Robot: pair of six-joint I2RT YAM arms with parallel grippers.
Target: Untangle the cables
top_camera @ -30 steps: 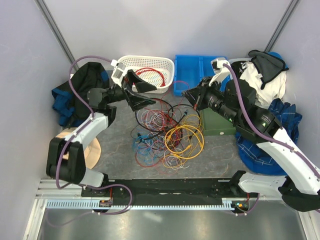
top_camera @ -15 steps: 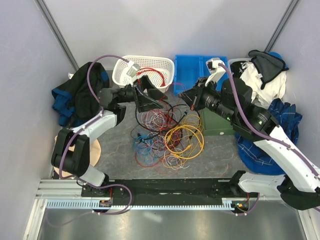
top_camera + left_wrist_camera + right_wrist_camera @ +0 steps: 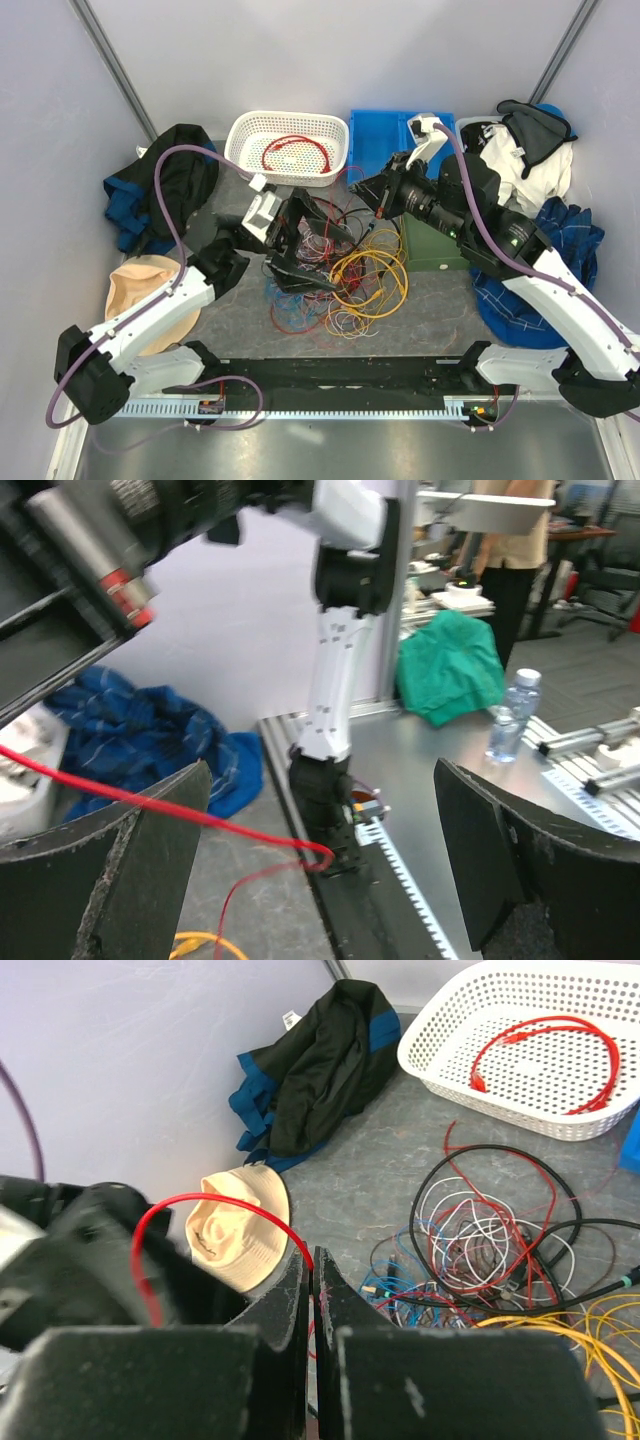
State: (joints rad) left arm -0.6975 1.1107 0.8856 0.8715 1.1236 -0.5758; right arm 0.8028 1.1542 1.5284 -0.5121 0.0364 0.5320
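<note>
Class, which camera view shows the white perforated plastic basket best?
The top external view: the white perforated plastic basket shows whole, from above. The right wrist view crops one end of it; the left wrist view misses it.

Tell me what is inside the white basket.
One looped red cable lies on the bottom of the white basket. Nothing else shows; its near wall hides a strip of that bottom.
</note>
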